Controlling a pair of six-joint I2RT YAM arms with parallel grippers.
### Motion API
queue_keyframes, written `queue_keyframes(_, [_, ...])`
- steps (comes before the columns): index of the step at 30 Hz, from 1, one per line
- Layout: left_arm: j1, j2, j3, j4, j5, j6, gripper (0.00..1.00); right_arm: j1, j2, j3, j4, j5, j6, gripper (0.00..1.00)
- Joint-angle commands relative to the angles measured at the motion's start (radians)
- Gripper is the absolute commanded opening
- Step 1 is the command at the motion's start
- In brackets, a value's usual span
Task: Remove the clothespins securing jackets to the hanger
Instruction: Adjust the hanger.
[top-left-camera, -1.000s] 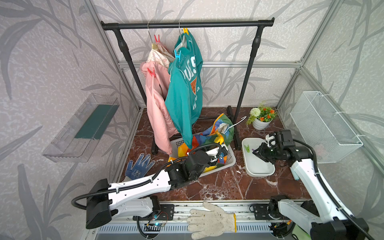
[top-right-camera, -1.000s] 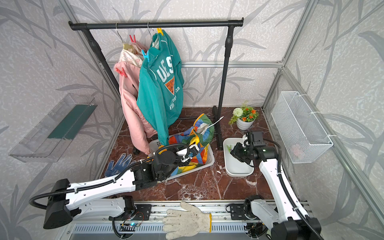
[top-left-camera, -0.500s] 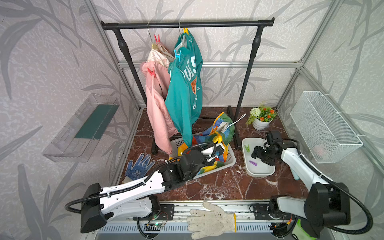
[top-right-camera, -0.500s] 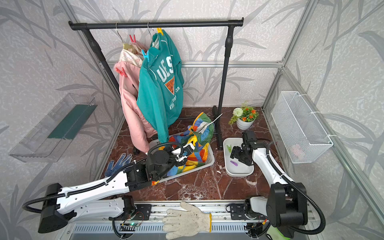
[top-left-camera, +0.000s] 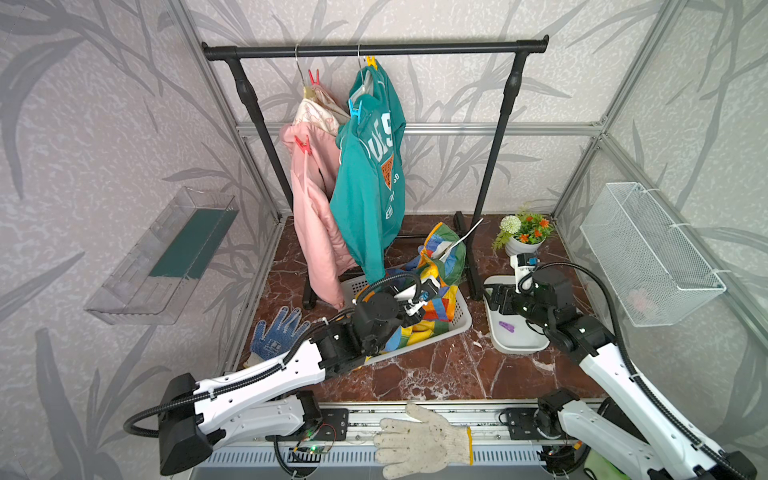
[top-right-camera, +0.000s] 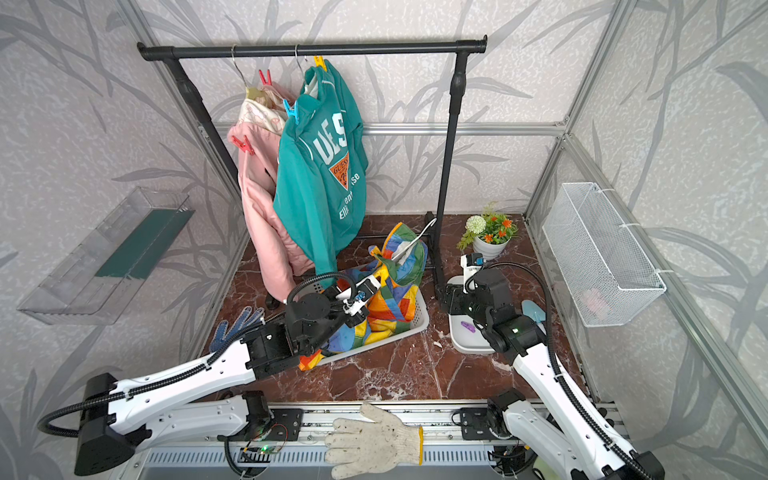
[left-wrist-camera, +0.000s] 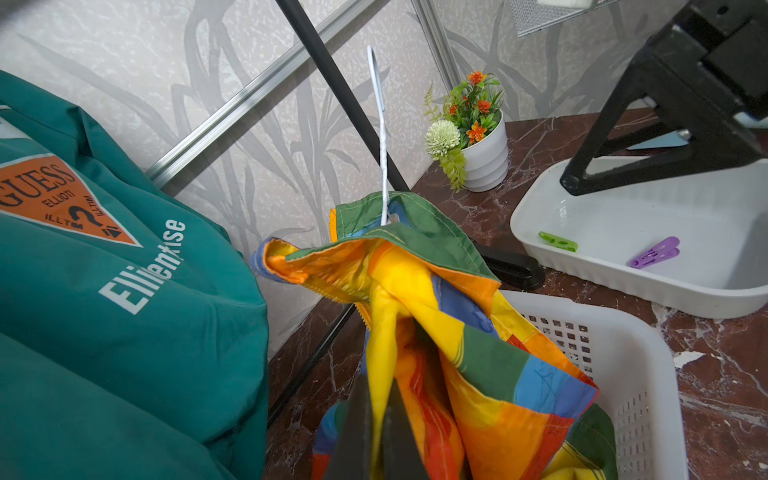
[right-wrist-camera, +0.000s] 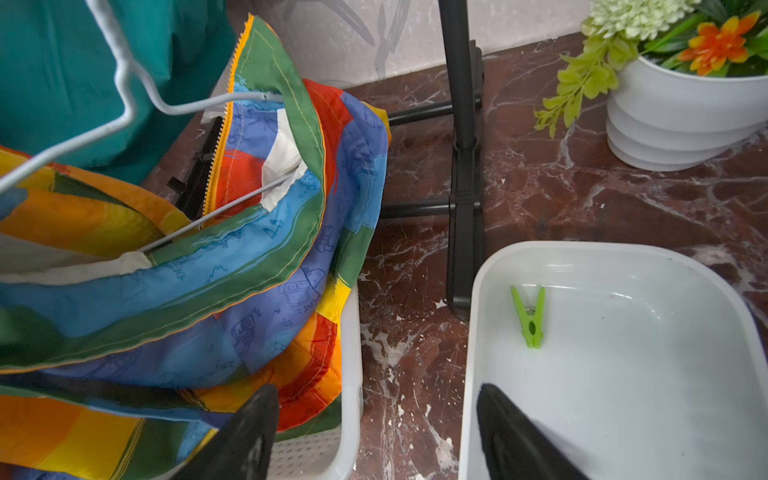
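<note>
With our right end effector open and empty over the white plastic tray holding the green clothespin and purple clothespin, and our left end effector pinching the rainbow-striped jacket, we should move the right one left and back to the jacket and its hanger.

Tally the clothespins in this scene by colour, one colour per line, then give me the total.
Red: 2, the upper red clothespin and the lower red clothespin
Yellow: 1, the yellow clothespin
Blue: 1, the blue clothespin
Green: 1, the green clothespin
Purple: 1, the purple clothespin
Total: 6
</note>
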Motion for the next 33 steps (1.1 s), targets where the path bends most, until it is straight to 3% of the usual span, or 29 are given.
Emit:
queue_keyframes(1, [0.012, -0.037, 0.015, 0.026, 0.048, -0.048, 0.0, 0.021, 0.012, -0.017, 0.204, -0.035, -0.007, 0.78])
queue_keyframes(13, [0.03, -0.057, 0.011, -0.015, 0.07, -0.116, 0.0, 0.051, 0.154, 0.014, 0.536, -0.165, -0.033, 0.89])
queue_keyframes(28, [0.044, -0.087, -0.004, -0.006, 0.112, -0.138, 0.0, 0.051, 0.292, 0.094, 0.692, -0.208, -0.002, 0.88])
queue_keyframes(33, [0.045, -0.108, -0.023, 0.011, 0.123, -0.141, 0.0, 0.051, 0.374, 0.137, 0.765, -0.261, 0.034, 0.81])
